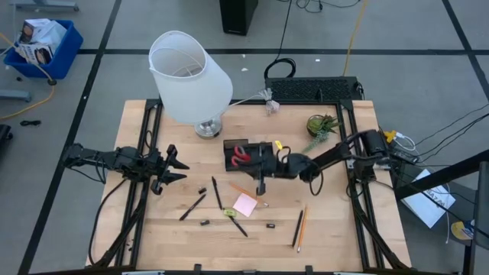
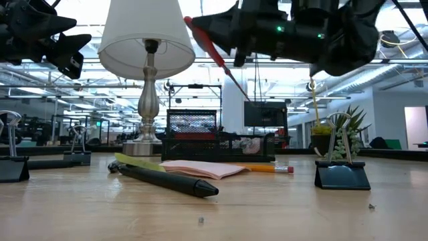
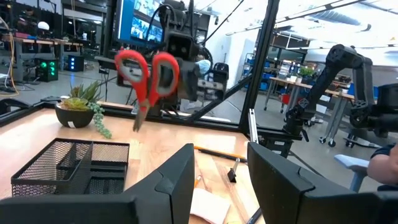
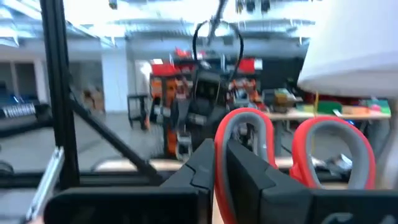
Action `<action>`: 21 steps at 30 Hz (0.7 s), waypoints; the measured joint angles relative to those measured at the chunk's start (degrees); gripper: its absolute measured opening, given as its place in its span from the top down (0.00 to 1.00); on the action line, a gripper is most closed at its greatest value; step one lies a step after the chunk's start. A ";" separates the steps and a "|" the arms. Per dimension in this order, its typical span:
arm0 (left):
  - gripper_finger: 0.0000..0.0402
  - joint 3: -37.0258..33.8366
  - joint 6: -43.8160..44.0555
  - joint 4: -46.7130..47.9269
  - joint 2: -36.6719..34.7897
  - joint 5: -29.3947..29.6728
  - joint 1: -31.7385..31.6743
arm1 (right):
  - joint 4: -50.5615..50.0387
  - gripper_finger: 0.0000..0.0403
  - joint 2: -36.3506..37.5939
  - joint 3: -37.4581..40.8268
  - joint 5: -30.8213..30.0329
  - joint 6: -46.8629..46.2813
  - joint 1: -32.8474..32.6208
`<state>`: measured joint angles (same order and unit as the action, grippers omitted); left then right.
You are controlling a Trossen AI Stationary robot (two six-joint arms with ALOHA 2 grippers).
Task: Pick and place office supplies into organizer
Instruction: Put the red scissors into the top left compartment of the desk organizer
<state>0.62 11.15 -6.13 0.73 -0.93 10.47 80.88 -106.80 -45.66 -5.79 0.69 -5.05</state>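
Above the middle of the wooden table [image 1: 336, 229], the right gripper [image 1: 256, 158] hangs in the air with its 2 fingers pinched on one red handle loop of the scissors [image 3: 146, 78]; the right wrist view shows the dark fingers [image 4: 239, 171] pressed against that loop, and the low view shows the scissors tilted, tips pointing down and to the right. From above, the red handles sit over the organizer [image 1: 238, 155], a black mesh tray lying just right of the lamp base, near the table's middle. At the left edge of the table, the left gripper [image 1: 174, 169] hovers with its 2 fingers spread apart and nothing between them, facing toward the right arm. Nearer than the organizer, the remaining supplies lie scattered: a pink sticky-note pad [image 1: 245, 204] with an orange pencil [image 1: 246, 191] just beyond it, a yellow-green marker [image 1: 230, 212] beside the pad's left corner, 2 black pens [image 1: 192, 206] farther left, and 2 pencils [image 1: 299, 228] side by side to the right. Small black binder clips [image 2: 342, 175] stand on the near part of the table. A white-shaded lamp [image 1: 191, 76] rises at the far left, and a small green potted plant [image 1: 322, 125] sits at the far right.
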 joint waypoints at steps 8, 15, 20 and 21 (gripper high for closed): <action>0.62 0.00 0.01 0.00 0.02 0.01 0.02 | 0.25 0.95 -3.82 -6.56 6.19 0.00 3.56; 0.62 0.00 0.01 -0.03 0.01 0.00 0.00 | 1.22 0.95 -7.00 -10.82 8.88 2.74 6.54; 0.62 0.00 0.01 0.02 0.02 0.00 -0.01 | 0.91 0.95 -9.18 -14.26 9.22 2.78 9.10; 0.62 0.00 0.01 0.00 0.00 0.00 0.02 | 0.84 0.95 -9.61 -15.09 9.39 2.14 9.73</action>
<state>0.62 11.16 -6.13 0.73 -0.93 10.48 81.72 -116.41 -60.75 3.61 2.83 4.68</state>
